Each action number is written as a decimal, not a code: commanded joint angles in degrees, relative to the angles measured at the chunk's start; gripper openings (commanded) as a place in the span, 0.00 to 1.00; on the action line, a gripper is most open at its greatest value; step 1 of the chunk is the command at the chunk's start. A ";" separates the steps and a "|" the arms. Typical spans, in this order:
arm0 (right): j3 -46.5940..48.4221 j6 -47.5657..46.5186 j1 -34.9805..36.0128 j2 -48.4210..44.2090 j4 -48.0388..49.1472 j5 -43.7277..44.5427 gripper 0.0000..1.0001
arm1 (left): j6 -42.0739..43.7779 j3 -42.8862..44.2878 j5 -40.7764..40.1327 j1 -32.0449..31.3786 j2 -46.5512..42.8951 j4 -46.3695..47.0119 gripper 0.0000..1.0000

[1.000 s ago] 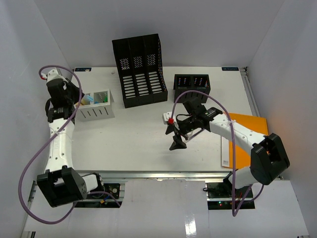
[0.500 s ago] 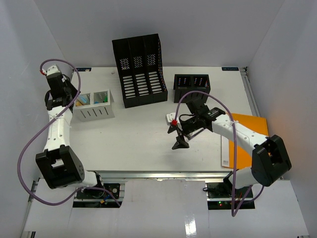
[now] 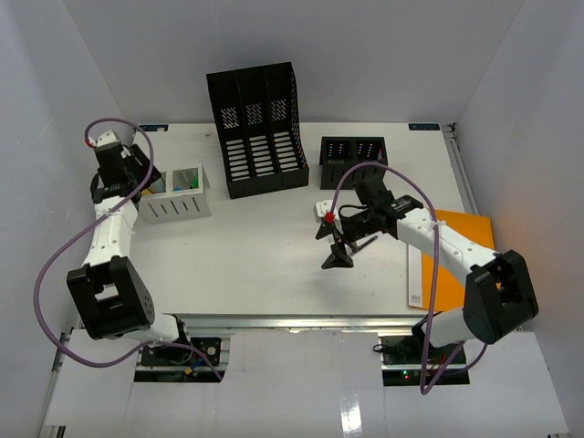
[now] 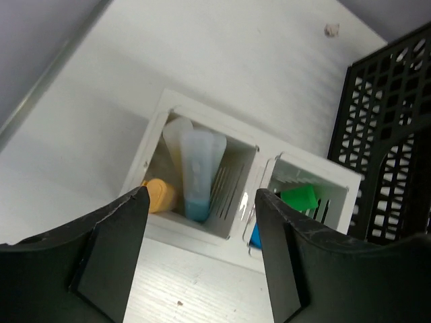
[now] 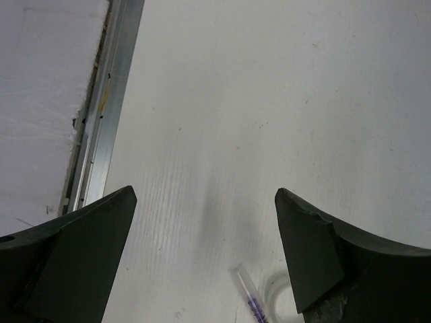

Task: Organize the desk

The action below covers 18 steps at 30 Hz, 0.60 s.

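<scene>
The desk (image 3: 255, 260) is a white tabletop with a silver rail (image 3: 274, 319) along its front edge. My left gripper (image 3: 146, 180) hovers open at the back left, over a white two-compartment bin (image 3: 175, 203). In the left wrist view its fingers (image 4: 114, 235) frame the bin (image 4: 202, 235) and hold nothing. The bin's left compartment holds a translucent tube with a blue cap (image 4: 197, 171) and an orange item (image 4: 160, 195). The right compartment holds green (image 4: 298, 197) and blue pieces. My right gripper (image 3: 347, 248) is open over mid-desk. A clear pen with a purple core (image 5: 248, 296) lies just below it.
A tall black file rack (image 3: 258, 128) stands at the back centre, with a small black organizer (image 3: 354, 157) to its right. An orange folder (image 3: 452, 260) lies at the right edge. A translucent ring (image 5: 275, 296) lies beside the pen. White walls enclose the desk.
My left gripper has gone from shut to open above the bin, and it has come down lower. The right gripper has drifted slightly to the right.
</scene>
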 commanded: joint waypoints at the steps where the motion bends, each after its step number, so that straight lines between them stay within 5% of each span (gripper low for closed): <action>1: 0.13 0.92 -3.42 0.60 0.09 -2.23 0.90 | -1.99 -1.92 6.71 0.16 -4.68 1.00 0.80; 9: -3.82 -8.40 -10.32 -2.88 -1.12 -1.77 0.90 | -5.33 -8.20 28.59 0.25 -17.85 4.81 0.97; 13: -4.78 -21.68 -10.33 -3.32 -7.19 2.27 0.90 | -10.39 -22.61 45.56 0.16 -26.35 17.07 0.98; 18: -1.93 -38.56 -10.33 -3.10 -13.50 12.44 0.90 | -12.63 -32.24 54.74 0.16 -31.45 24.52 0.98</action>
